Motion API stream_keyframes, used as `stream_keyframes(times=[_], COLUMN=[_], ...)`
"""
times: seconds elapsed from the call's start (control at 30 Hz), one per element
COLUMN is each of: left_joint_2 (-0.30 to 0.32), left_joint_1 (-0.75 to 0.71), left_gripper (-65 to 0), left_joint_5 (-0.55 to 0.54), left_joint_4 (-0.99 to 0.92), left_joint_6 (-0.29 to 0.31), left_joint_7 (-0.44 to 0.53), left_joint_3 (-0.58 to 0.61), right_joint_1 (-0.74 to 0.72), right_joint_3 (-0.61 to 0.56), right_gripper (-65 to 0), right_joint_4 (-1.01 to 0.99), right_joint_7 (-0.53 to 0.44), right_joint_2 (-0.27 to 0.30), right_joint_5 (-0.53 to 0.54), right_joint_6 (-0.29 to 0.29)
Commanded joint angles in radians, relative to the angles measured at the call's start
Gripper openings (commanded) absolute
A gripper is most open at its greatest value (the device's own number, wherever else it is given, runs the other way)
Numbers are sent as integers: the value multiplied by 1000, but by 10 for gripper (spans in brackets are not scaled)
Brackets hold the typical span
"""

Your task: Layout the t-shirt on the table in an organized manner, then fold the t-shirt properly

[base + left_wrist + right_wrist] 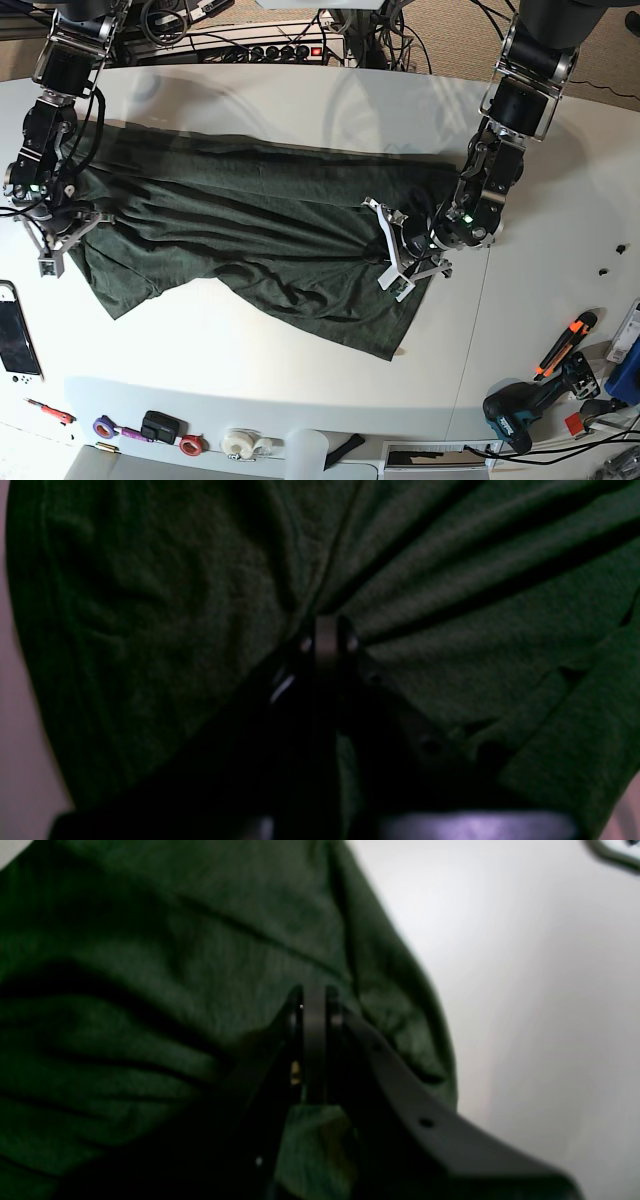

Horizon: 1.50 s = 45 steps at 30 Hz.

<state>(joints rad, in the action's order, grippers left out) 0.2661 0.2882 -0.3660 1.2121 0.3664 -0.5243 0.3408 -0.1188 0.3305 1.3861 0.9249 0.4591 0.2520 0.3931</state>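
White table (300,350) holds the spread t-shirt (250,240).

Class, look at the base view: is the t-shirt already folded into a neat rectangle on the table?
No, the t-shirt lies spread out and wrinkled across the table, unfolded.

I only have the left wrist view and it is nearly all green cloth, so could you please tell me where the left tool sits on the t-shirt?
Observer: The left tool is shut on the t-shirt inward from its edge, with wrinkles fanning out from it.
Operator: Thank you. Is the right tool gripping too?
Observer: No, the right tool is shut but empty above the cloth at the opposite end.
Operator: Is the shirt spread flat?
Observer: Not yet; it lies between both arms on the table, rumpled, with the near edge uneven.
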Motion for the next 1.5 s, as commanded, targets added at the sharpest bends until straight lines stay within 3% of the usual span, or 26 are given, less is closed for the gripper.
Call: stream_keyframes(times=[0.0,0.1,0.23,0.33,0.63,0.9,1.0,1.07,1.27,1.47], left_joint_2=[19,19,19,19,19,19,19,19,19,19], left_joint_1=[-5,-5,-5,-5,-5,-6,-5,-5,-5,-5], left_gripper=[-650,-650,-650,-650,-650,-650,-650,-650,-650,-650], left_joint_5=[79,79,79,79,79,79,79,79,79,79], left_joint_4=[-16,-16,-16,-16,-16,-16,-16,-16,-16,-16], left_joint_6=[-34,-34,-34,-34,-34,-34,-34,-34,-34,-34], left_joint_7=[-103,-103,-103,-103,-103,-103,-103,-103,-103,-102], left_joint_3=[1,1,1,1,1,1,1,1,1,1], right_joint_1=[-14,4,30,47,56,51,40,37,34,36], right_joint_3=[5,5,5,5,5,5,5,5,5,5], right_gripper=[-650,-650,-650,-650,-650,-650,-650,-650,-650,-650], right_joint_4=[14,14,14,14,12,-21,-53,-52,-51,-51], right_joint_7=[-4,4,-1,-18,-145,-180,-200,-199,-102,2], right_joint_2=[19,17,18,18,18,23,23,22,14,16], right_joint_5=[2,-21,-147,-221,-300,-301,-236,-178,-31,-43], right_joint_6=[0,-18,-135,-181,-182,-182,-173,-124,-49,-56])
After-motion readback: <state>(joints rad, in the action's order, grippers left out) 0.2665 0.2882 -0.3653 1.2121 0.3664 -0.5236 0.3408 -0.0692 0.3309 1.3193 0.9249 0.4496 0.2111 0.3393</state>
